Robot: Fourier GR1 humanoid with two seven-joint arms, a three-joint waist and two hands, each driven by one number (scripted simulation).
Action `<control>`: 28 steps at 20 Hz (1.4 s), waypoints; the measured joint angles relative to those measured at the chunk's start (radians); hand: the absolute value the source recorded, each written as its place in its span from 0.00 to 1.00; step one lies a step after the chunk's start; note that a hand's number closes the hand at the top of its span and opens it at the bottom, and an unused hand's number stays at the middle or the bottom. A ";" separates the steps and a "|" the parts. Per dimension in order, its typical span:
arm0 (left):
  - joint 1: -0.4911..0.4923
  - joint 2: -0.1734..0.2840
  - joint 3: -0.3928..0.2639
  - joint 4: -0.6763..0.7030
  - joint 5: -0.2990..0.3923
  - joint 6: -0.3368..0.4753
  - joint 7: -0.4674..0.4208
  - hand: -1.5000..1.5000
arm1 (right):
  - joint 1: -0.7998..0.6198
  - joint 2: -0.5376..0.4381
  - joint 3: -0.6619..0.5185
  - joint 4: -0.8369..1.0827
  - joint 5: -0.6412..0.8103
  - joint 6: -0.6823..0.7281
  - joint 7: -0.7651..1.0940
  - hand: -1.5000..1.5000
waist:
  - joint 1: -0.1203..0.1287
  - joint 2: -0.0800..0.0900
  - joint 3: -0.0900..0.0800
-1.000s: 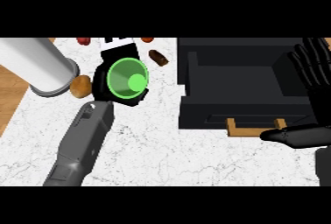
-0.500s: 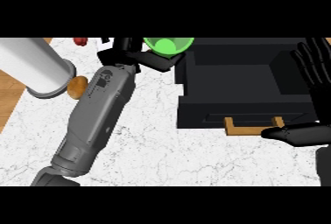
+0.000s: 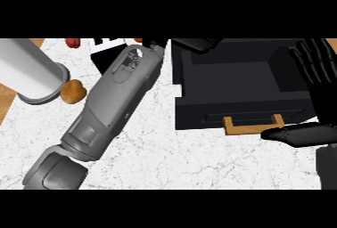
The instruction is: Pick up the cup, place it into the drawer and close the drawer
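The green cup, in view half a second ago above the left hand (image 3: 191,43), is now hidden beyond its fingers (curl unreadable) at the open drawer's (image 3: 237,80) far rim, probably about to drop in, while the right hand (image 3: 309,111) rests open-fingered beside it.

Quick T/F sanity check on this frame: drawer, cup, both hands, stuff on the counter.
1. The drawer is open. True.
2. The green cup sits in plain view on the counter. False: no cup shows; the left robot hand reaches over the drawer's far corner, and its grasp is hidden.
3. The right robot hand is open at the view's right edge, by the drawer. True.
4. The drawer handle is black. False: it is tan.
5. A grey cylinder stands at the left, with a brown item beside it. True.
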 measured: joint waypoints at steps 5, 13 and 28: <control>-0.067 0.000 -0.069 0.138 0.042 0.039 0.033 1.00 | -0.018 0.008 0.018 0.013 0.004 0.006 -0.014 0.00 | -0.034 0.010 0.001; -0.075 0.000 -0.203 0.252 0.080 -0.028 0.091 1.00 | -0.077 0.007 0.036 0.039 -0.007 0.025 -0.017 0.00 | -0.098 0.027 0.001; 0.002 0.000 -0.223 0.160 0.297 -0.053 -0.070 0.00 | -0.140 0.024 0.183 0.059 -0.173 0.243 0.015 1.00 | -0.151 0.040 -0.001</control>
